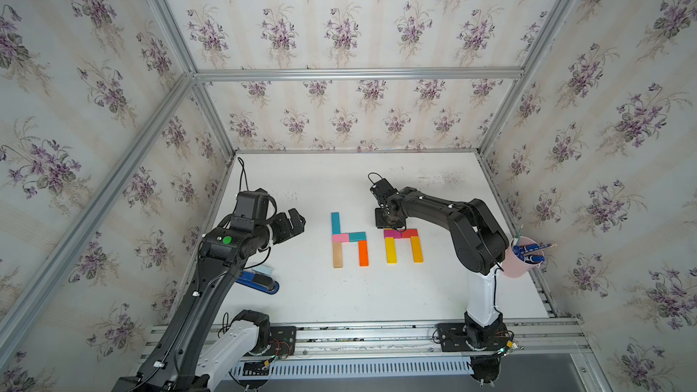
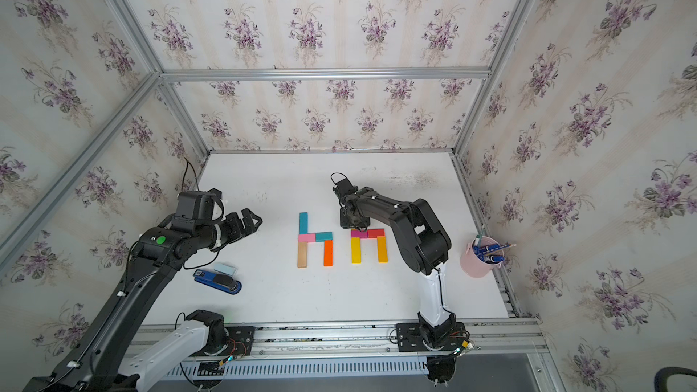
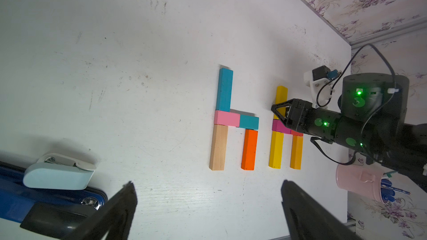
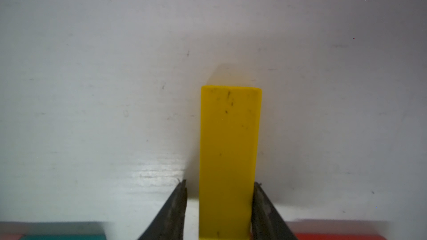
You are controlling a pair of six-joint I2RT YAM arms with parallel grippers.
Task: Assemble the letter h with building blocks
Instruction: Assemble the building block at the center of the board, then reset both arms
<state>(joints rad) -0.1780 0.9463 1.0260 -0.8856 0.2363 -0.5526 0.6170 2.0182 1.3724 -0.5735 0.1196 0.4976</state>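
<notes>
Overhead: right gripper (image 1: 390,225) at second h; left gripper (image 1: 298,222) well apart.
Left wrist: left jaws spread, empty; flat yellow painted wooden bar (image 3: 282,95) beyond short magenta block (image 3: 279,126).
Right wrist: bar's long axis between fingers (image 4: 265,211); one touching, other just off.

Wallpaper (image 1: 339,32) cream-striped with purple flower sprigs, upper frame; table (image 1: 339,296) white with grey scuffs; centre frame, long teal bar (image 1: 335,222), pink bar (image 1: 340,237), short teal bar (image 1: 357,236), tan bar (image 1: 337,254), orange bar (image 1: 363,253), magenta bar (image 1: 392,234), red bar (image 1: 412,233), yellow bar (image 1: 390,250), amber bar (image 1: 416,249); second yellow bar (image 4: 228,158), black-flecked, mid-frame in the right wrist view; lower left, blue stapler (image 1: 247,279); right edge, pink cup (image 1: 516,265).
</notes>
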